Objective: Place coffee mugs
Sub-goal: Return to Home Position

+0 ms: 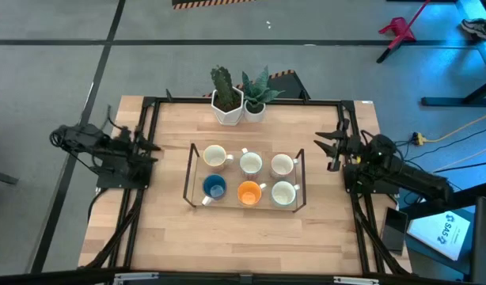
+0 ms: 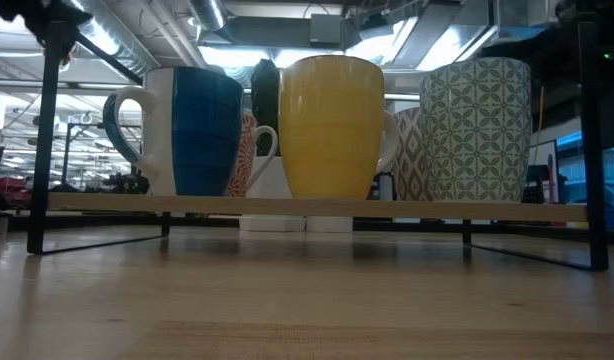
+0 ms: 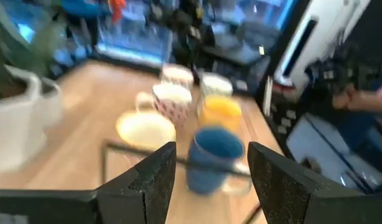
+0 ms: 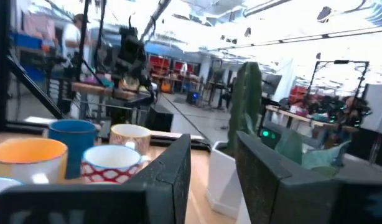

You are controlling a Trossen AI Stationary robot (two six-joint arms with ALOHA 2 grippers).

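Flanking the shelf (image 1: 191, 176) of six mugs (image 1: 249, 192), left gripper (image 1: 153, 148) and right gripper (image 1: 328, 147) gape empty; box (image 1: 445, 232) lettering partly legible.

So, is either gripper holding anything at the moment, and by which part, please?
Nothing is held: the left gripper and the right gripper are both open and empty.

Bright overhead light, faint soft shadows.

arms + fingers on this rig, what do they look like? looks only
Left arm and right arm: dark, near-black jointed links with thin black cables looping off them. Left gripper and right gripper: each has two broad, flat, matte black fingers tapering to blunt tips. No markings visible.
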